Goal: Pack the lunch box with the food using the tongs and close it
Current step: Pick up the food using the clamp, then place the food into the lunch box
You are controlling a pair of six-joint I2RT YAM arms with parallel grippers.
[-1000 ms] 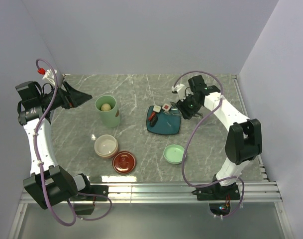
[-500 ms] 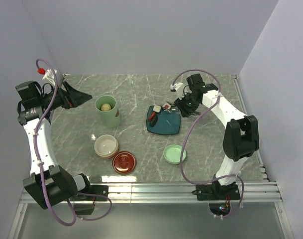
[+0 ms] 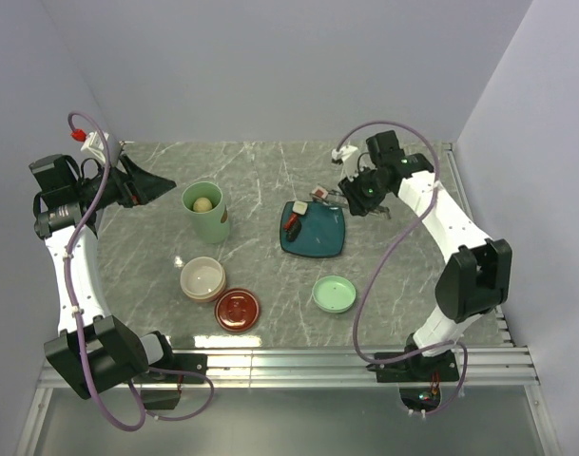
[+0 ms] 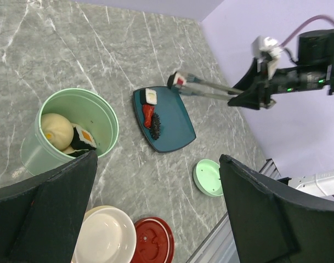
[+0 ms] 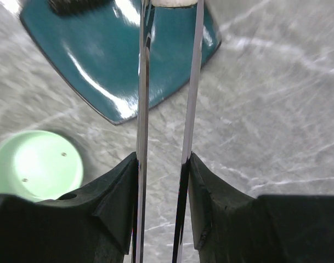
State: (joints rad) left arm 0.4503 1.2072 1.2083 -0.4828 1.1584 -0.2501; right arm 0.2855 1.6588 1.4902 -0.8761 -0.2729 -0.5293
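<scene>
On the grey marbled worktop (image 3: pixel 260 171), my next move turns on the tall mint-green cylindrical pot (image 3: pixel 213 228). It stands well to the left of my right end effector (image 3: pixel 360 193), beyond the dark teal square plate (image 3: pixel 322 237). The left arm is the nearer one to it, but the load hangs on the right. The right end effector is partly closed, clamped on the long slim silver metal tongs (image 4: pixel 208 87). Their long axis runs leftward from the fingers toward the pot, and their tips pinch a white sushi square with a red top (image 4: pixel 177 80) just beyond the plate's far edge. The left end effector (image 3: pixel 158 185) gapes fully open and empty, near the pot's left side. I count one pot, one plate, one shallow cream bowl (image 3: pixel 202 278), one dark-red round lid (image 3: pixel 238 310), one flat round mint-green lid (image 3: pixel 333 294) and one pair of tongs. As for food, one piece is in the tongs. A white sushi square (image 4: pixel 151 96), a red piece and a dark piece (image 4: pixel 151 118) lie on the plate. In the pot are a beige round ball (image 4: pixel 56 127) and an orange-topped sushi square (image 4: pixel 84 137), perhaps more beneath that I can't make out.
</scene>
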